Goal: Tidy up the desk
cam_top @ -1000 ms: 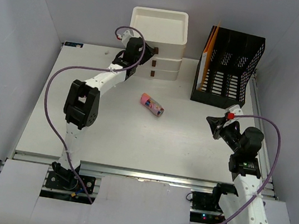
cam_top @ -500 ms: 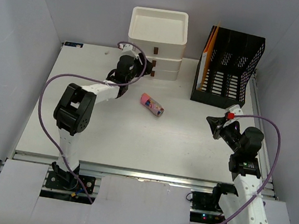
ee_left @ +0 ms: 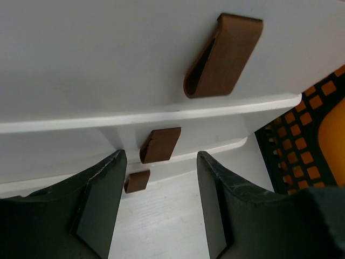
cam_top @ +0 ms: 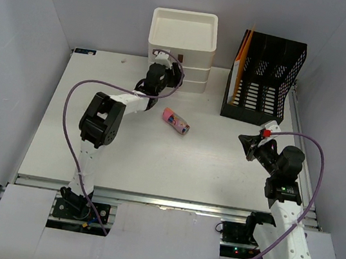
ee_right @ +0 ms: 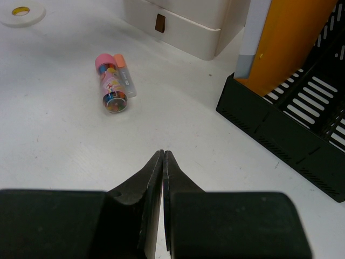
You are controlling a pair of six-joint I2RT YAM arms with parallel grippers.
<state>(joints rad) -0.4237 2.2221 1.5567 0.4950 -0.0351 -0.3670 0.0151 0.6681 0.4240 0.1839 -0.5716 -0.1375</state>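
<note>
Surface (cam_top: 136, 156): white, flat, lies before both arm bases; cream drawer unit (cam_top: 181, 49) stands at its far edge. Left arm reaches forward, elbow folded high. Left claw (cam_top: 170, 75) is at the unit's front, jaws apart and empty, with a brown drawer handle (ee_left: 161, 144) seen in the gap; contact not discernible. Right arm bent, right claw (cam_top: 247, 142) closed on nothing, well right of the unit.

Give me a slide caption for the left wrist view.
Open left gripper faces the brown handles of the cream drawer unit, nothing held.
</note>
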